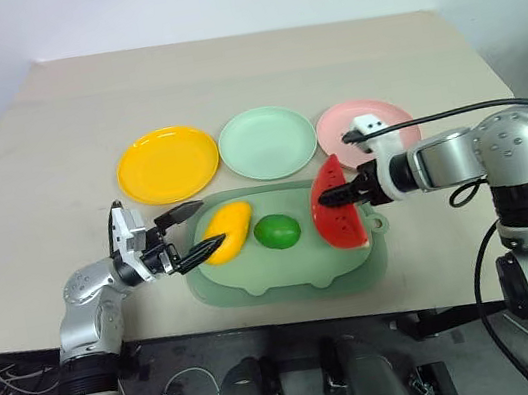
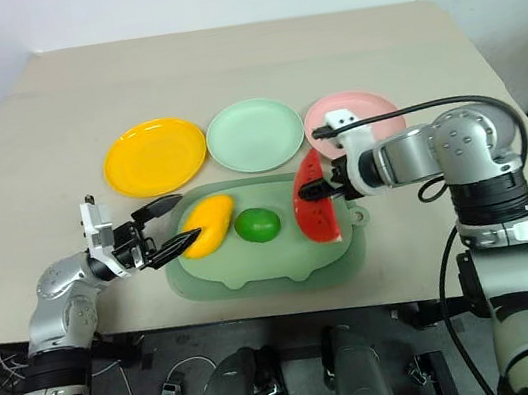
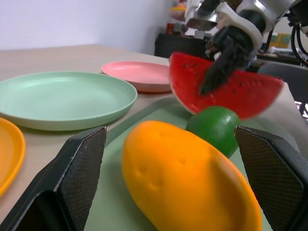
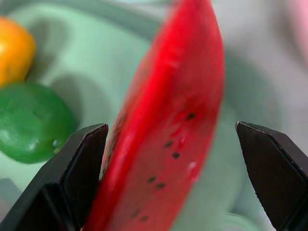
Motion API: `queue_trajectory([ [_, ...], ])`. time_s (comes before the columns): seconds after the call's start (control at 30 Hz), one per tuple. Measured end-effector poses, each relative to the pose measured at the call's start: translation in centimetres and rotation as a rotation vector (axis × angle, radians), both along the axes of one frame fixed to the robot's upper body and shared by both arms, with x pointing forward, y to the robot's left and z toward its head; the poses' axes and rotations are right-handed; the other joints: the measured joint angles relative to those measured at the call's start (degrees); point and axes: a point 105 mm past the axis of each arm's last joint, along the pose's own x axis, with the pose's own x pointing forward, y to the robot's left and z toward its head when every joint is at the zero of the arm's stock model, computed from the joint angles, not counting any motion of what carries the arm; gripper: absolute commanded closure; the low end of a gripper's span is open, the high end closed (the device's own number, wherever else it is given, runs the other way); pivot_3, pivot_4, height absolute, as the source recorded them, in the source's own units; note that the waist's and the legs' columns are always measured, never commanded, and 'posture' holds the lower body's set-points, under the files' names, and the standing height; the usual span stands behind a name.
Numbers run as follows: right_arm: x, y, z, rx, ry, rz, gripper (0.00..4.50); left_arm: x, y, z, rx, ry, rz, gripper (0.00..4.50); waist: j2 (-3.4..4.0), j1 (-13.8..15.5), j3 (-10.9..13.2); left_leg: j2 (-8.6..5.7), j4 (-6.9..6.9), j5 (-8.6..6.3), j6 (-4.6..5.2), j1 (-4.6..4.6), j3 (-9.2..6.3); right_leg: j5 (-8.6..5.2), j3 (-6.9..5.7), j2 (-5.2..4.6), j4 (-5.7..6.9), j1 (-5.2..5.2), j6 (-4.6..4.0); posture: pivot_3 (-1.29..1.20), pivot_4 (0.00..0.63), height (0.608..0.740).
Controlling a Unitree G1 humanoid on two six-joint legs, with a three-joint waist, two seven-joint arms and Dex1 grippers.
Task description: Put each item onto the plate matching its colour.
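Both grippers stood wide: the right gripper (image 4: 171, 144) straddled the upright watermelon slice (image 1: 337, 208), the left gripper (image 3: 168, 159) the mango (image 3: 185, 178). An off-centre closing risked tipping the slice against the nearby lime (image 1: 277, 232).

A beige bench (image 1: 34, 155) carries everything. Three plates lie on it in a row, nearly edge to edge: a yellow plate (image 1: 167, 164) at the left, a green plate (image 1: 267, 142) in the middle, a pink plate (image 1: 339, 127) at the right. Nearer the robot, just in front of the plates, a pale-green mat (image 1: 287, 275) lies flat on the bench.
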Motion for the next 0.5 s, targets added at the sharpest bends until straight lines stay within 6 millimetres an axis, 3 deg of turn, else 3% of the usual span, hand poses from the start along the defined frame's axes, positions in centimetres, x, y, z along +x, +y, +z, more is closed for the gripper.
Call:
queue_trajectory([
  [0.13, -0.39, 0.36, -0.81, -0.049, 0.021, 0.016, 0.0, 0.04, 0.11, -0.13, 0.003, -0.005, 0.005, 0.03, 0.0, 0.0, 0.0, 0.01, 0.01, 0.0, 0.0, 0.0, 0.01, 0.0, 0.0, 0.0, 0.01, 0.01, 0.0, 0.0, 0.15, 0.696],
  [0.33, -0.64, 0.21, -0.78, -0.059, 0.025, 0.022, 1.35, 0.09, 0.25, -0.25, 0.003, -0.009, 0.009, 0.0, 0.0, 0.0, 0.0, 0.01, 0.02, 0.0, 0.0, 0.01, 0.0, 0.0, 0.0, 0.01, 0.0, 0.03, 0.01, 0.0, 0.15, 0.696],
  [0.5, -0.76, 0.29, -0.7, -0.075, 0.016, 0.035, 1.37, 0.19, 0.35, -0.19, 0.006, -0.015, 0.012, 0.0, 0.0, 0.0, 0.0, 0.01, 0.02, 0.0, 0.01, 0.0, 0.0, 0.0, 0.0, 0.01, 0.0, 0.03, 0.01, 0.0, 0.15, 0.696],
])
